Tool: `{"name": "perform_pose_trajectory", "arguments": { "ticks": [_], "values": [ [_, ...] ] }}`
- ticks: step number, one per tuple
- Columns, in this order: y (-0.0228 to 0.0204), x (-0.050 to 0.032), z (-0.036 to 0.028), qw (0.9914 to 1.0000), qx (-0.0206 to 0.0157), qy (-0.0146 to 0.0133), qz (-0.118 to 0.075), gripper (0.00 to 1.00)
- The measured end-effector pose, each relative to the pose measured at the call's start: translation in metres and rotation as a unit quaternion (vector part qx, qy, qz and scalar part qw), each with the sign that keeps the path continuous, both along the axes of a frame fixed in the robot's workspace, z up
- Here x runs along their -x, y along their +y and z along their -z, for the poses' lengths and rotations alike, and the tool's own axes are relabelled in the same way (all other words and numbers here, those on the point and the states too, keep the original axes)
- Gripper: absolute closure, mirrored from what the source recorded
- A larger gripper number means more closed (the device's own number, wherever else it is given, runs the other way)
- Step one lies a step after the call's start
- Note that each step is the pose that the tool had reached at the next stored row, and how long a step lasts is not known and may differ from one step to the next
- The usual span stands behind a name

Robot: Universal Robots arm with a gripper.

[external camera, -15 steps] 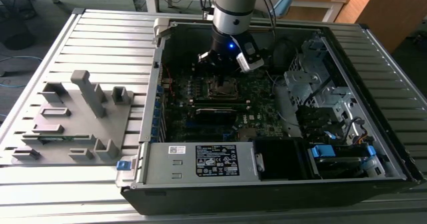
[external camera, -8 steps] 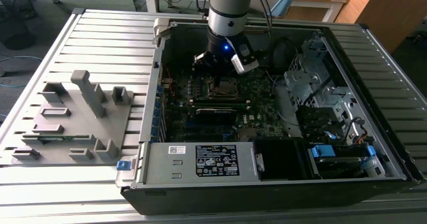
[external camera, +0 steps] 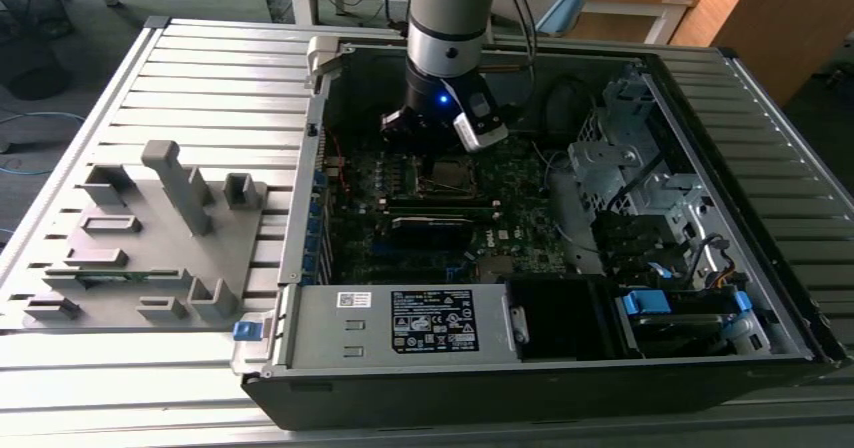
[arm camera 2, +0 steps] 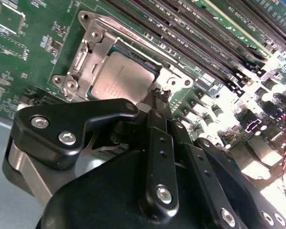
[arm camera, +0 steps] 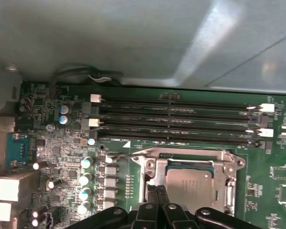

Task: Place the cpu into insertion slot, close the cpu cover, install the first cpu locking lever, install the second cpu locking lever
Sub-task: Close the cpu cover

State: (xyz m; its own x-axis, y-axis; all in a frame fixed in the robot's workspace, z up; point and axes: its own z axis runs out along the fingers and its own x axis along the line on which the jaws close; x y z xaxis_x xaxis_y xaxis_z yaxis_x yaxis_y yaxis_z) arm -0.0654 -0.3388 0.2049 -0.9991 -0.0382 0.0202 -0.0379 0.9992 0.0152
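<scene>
Hovering end effector at cpu cover | cpu seated | memory slots beside

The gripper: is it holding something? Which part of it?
It is holding nothing. The gripper is shut, its tips together at the edge of the cpu cover, beside the cpu. Nothing shows between them.

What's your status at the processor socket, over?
Fingers shut, tips at cover corner. Chip seated, cover down over it. Nothing seen blocking.
</scene>
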Motion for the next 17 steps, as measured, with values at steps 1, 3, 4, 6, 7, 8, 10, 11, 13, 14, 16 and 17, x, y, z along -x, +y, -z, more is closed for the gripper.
{"name": "perform_pose_trajectory", "arguments": {
  "ticks": [1, 3, 4, 6, 7, 8, 10, 11, 13, 14, 16, 17],
  "values": [
    [0.0000, 0.0005, 0.0009, 1.00000, 0.0000, -0.0001, 0.000, 0.89],
    [0.0000, 0.0015, 0.0028, 1.00000, 0.0000, -0.0003, 0.000, 0.89],
    [0.0000, 0.0019, 0.0036, 1.00000, 0.0000, -0.0003, 0.000, 0.89],
    [0.0000, 0.0023, 0.0049, 1.00000, 0.0001, -0.0004, 0.000, 0.89],
    [0.0000, 0.0024, 0.0055, 1.00000, 0.0001, -0.0004, 0.000, 0.89],
    [-0.0001, 0.0024, 0.0059, 1.00000, 0.0001, -0.0003, 0.000, 0.89],
    [-0.0001, 0.0025, 0.0061, 1.00000, 0.0003, -0.0003, 0.000, 0.89],
    [-0.0001, 0.0025, 0.0061, 1.00000, 0.0003, -0.0002, 0.000, 0.89],
    [-0.0001, 0.0025, 0.0066, 1.00000, 0.0002, -0.0003, 0.000, 0.89],
    [-0.0001, 0.0025, 0.0072, 1.00000, 0.0004, -0.0001, 0.000, 0.89],
    [-0.0002, 0.0026, 0.0077, 1.00000, 0.0005, -0.0001, 0.000, 0.89],
    [-0.0002, 0.0025, 0.0078, 1.00000, 0.0004, -0.0002, 0.000, 0.89]
  ]
}}
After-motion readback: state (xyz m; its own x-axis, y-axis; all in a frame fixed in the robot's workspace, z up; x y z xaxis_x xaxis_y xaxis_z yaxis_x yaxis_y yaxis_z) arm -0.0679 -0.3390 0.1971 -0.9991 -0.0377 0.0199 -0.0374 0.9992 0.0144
